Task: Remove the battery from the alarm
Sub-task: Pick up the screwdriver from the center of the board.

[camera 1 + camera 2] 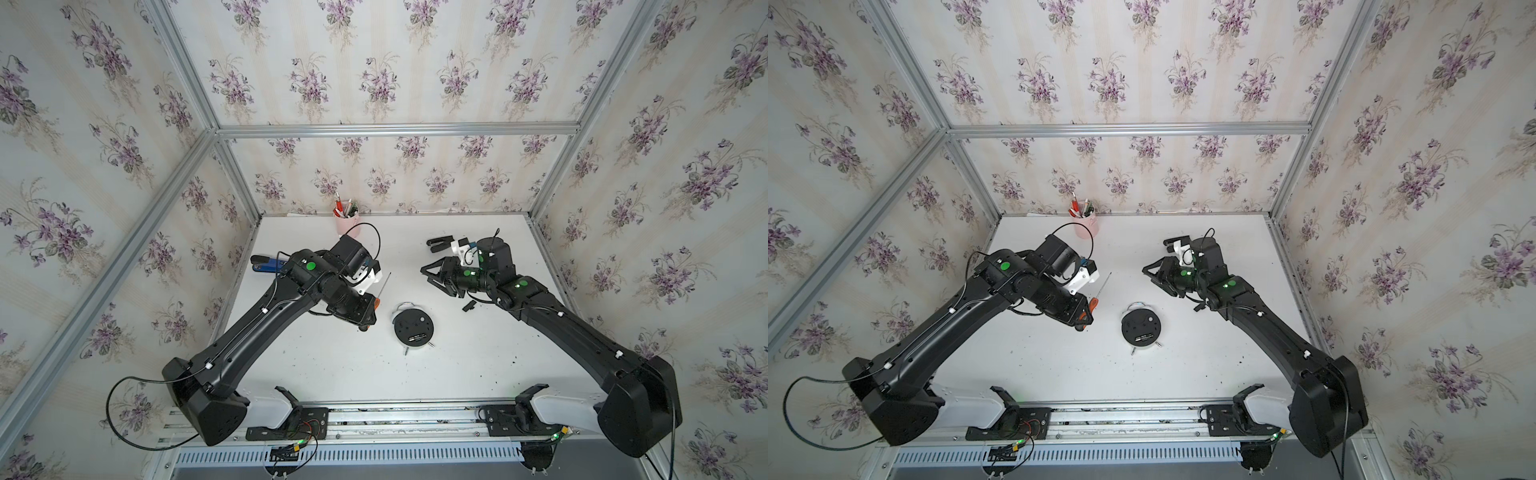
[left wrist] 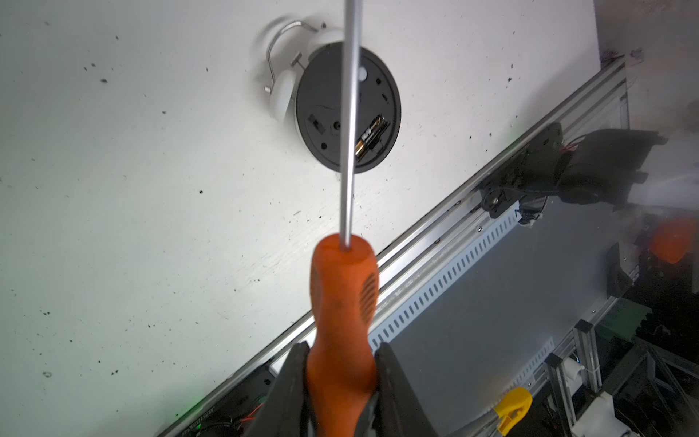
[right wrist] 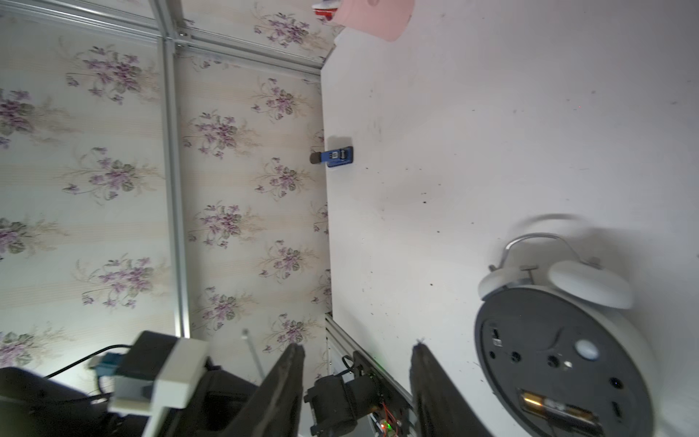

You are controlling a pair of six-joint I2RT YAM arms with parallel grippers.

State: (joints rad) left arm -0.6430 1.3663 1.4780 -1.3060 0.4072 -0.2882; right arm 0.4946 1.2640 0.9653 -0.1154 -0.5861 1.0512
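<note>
One battery (image 2: 370, 137) sits in the slot at the near edge of the alarm (image 1: 413, 326), face-down mid-table; left pincer (image 2: 342, 378) pinches a screwdriver (image 2: 342, 295) by its handle; right pincer (image 3: 358, 346) spread, empty, just beyond the alarm; unsteadied, the alarm could skid under prying.

Black arms (image 1: 249, 332) (green dots (image 1: 310, 266))

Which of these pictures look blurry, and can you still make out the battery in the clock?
Left wrist view: the clock has a ghost round its handle, but the battery is readable beside the screwdriver shaft. Right wrist view: same ghosting, battery clear. Both top views: sharp, battery tiny.
</note>
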